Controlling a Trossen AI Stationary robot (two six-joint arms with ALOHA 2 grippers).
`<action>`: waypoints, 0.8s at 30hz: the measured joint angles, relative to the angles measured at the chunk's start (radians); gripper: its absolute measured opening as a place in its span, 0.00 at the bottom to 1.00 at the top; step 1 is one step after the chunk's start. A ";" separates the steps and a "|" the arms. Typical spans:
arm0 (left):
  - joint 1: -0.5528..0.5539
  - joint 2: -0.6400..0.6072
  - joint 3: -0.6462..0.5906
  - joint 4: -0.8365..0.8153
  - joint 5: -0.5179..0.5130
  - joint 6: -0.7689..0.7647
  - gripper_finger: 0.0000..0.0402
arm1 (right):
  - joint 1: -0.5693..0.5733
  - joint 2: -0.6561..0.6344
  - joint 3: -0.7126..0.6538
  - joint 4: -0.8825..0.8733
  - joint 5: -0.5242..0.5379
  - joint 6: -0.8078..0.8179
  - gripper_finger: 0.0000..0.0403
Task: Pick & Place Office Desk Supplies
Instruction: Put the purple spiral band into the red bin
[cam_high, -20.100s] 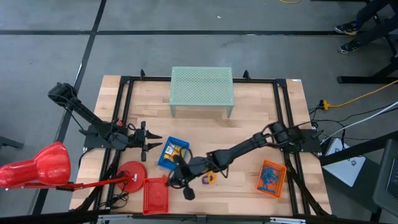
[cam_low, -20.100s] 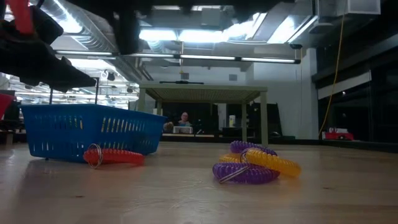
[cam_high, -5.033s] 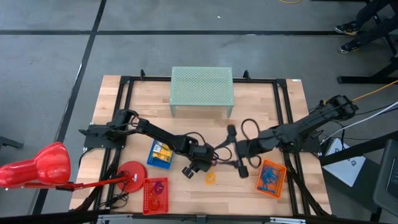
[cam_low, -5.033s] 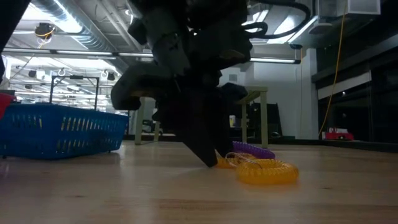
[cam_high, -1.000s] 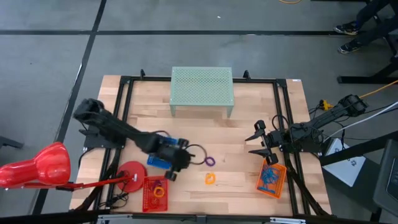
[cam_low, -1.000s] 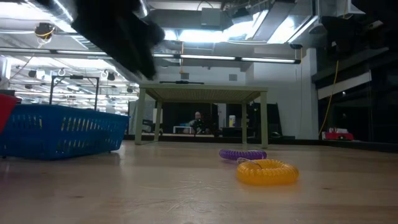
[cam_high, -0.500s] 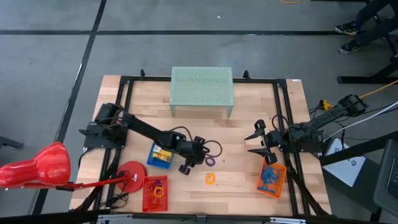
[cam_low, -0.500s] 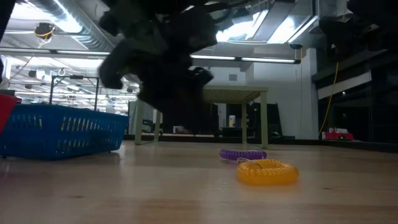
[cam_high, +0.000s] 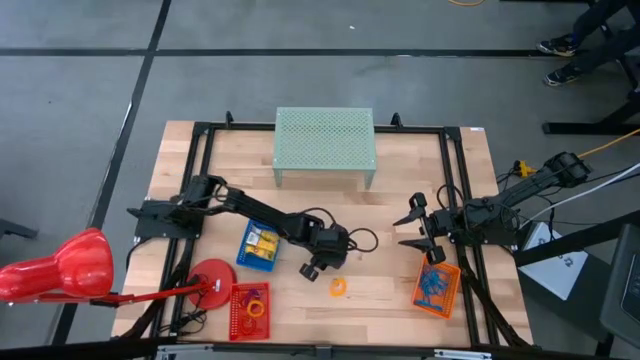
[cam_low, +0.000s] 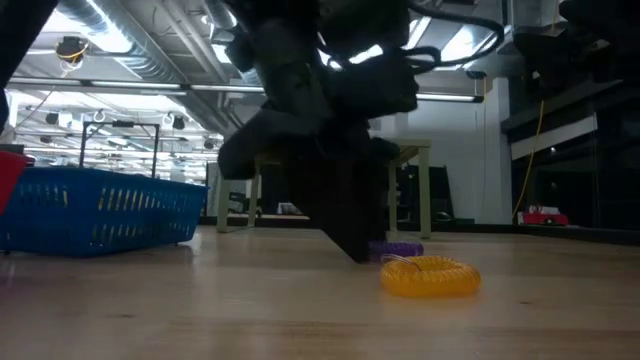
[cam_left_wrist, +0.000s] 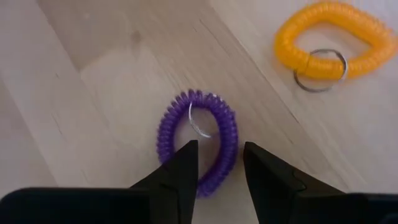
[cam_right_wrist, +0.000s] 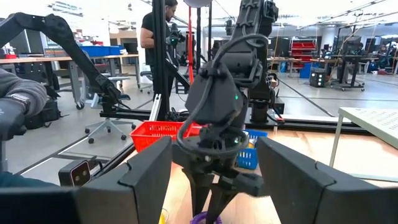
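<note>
The left arm stretches low across the desk's middle, its left gripper (cam_left_wrist: 219, 163) pointing down, fingers narrowly parted astride the purple loop's (cam_left_wrist: 198, 139) rim, seemingly not yet clamped. The right gripper (cam_high: 412, 230) waits wide near the right edge.

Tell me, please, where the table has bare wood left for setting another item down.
Bare wood lies between the green mesh stand and the left gripper, and between the orange coil and the orange tray. It is crowded front-left, where the blue tray, red tray and lamp base sit close.
</note>
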 joint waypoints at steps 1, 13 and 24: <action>0.001 0.007 0.003 0.005 0.014 -0.002 0.31 | 0.000 0.000 0.000 0.000 0.000 0.000 0.59; 0.008 -0.003 0.001 -0.101 0.088 -0.025 0.12 | 0.000 0.000 0.000 -0.003 0.000 0.002 0.59; -0.048 -0.280 -0.003 -0.470 0.143 -0.144 0.04 | 0.000 0.000 0.000 -0.010 0.004 0.000 0.58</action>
